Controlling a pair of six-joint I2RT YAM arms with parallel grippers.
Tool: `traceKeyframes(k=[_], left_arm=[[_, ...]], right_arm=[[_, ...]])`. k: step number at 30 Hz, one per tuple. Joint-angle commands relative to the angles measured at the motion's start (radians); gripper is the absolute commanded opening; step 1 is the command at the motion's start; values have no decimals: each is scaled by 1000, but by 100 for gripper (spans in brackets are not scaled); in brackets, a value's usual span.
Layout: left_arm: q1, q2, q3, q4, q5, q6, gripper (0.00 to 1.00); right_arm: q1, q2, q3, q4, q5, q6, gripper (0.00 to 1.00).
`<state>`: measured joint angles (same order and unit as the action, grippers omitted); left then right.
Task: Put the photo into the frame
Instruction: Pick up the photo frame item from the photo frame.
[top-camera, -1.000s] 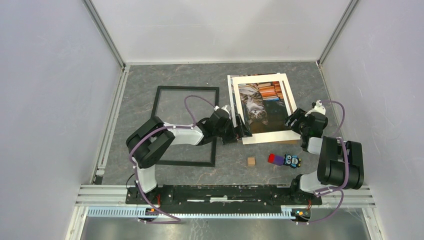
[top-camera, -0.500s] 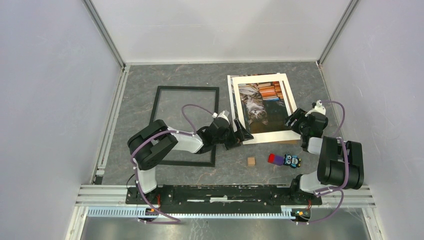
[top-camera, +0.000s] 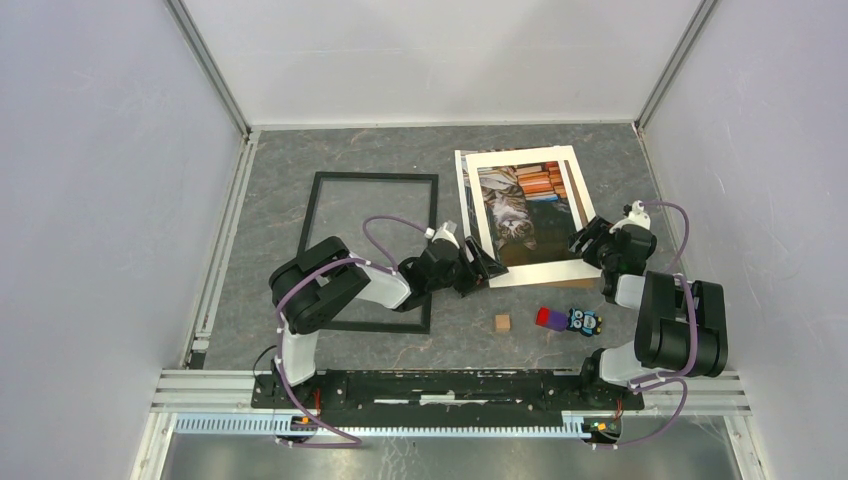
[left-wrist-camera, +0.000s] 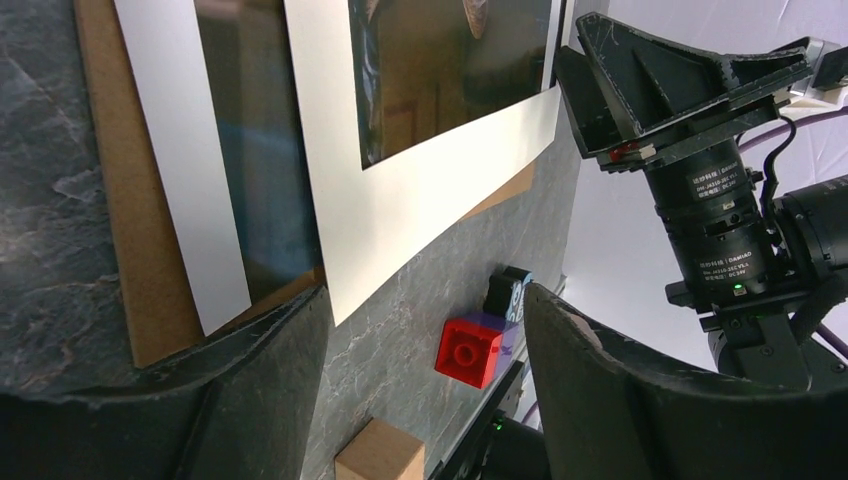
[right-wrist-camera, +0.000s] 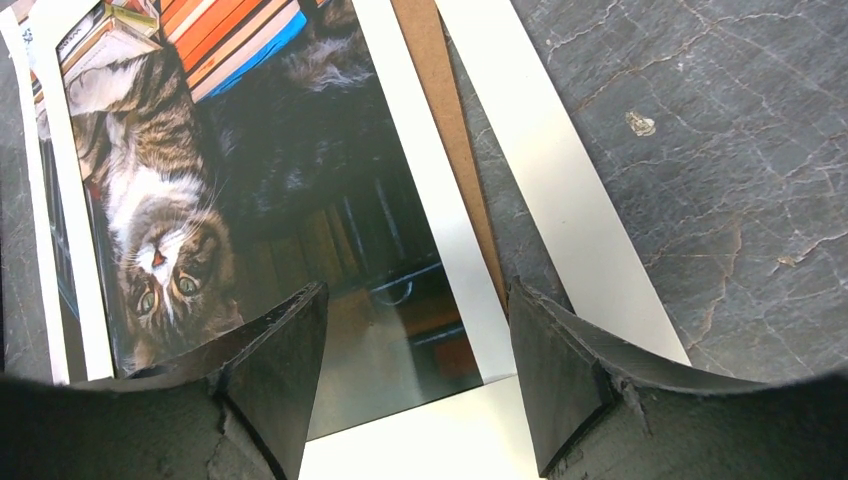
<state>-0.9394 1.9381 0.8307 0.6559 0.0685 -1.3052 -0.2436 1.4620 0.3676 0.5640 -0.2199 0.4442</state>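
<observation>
The thin black frame (top-camera: 375, 176) lies flat on the left of the table. To its right is the photo (top-camera: 515, 205) of a cat, under a white mat (top-camera: 535, 272) and on a brown backing board (left-wrist-camera: 130, 250). My left gripper (top-camera: 478, 268) is low at the near-left corner of that stack, open, with bare table between its fingers (left-wrist-camera: 420, 400). One left finger (left-wrist-camera: 250, 380) is against the board's corner. My right gripper (top-camera: 590, 240) stands open over the near-right corner. Its fingers straddle the mat's right strip (right-wrist-camera: 430, 220) and the photo (right-wrist-camera: 200, 200).
Near the front, a small wooden cube (top-camera: 502, 322), a red and purple brick (top-camera: 549, 318) and a black patterned block (top-camera: 584, 321) lie in a row. The enclosure's walls stand close on the left, right and back. The right arm's wrist (left-wrist-camera: 700, 200) is just across the stack from the left gripper.
The left gripper has slid a little nearer along the stack's near-left corner, and its jaws have narrowed somewhat. The right arm and the stack have not moved.
</observation>
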Motion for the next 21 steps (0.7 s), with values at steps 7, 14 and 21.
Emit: traceKeyframes(k=[7, 14, 21], left_arm=[[-5, -40, 32, 82, -48, -2, 70], [-5, -38, 60, 87, -50, -5, 61], [-5, -2, 107, 87, -56, -10, 53]], right_arm=[[-3, 23, -16, 9, -38, 10, 71], [-2, 24, -16, 11, -42, 11, 71], [-3, 25, -16, 13, -45, 11, 71]])
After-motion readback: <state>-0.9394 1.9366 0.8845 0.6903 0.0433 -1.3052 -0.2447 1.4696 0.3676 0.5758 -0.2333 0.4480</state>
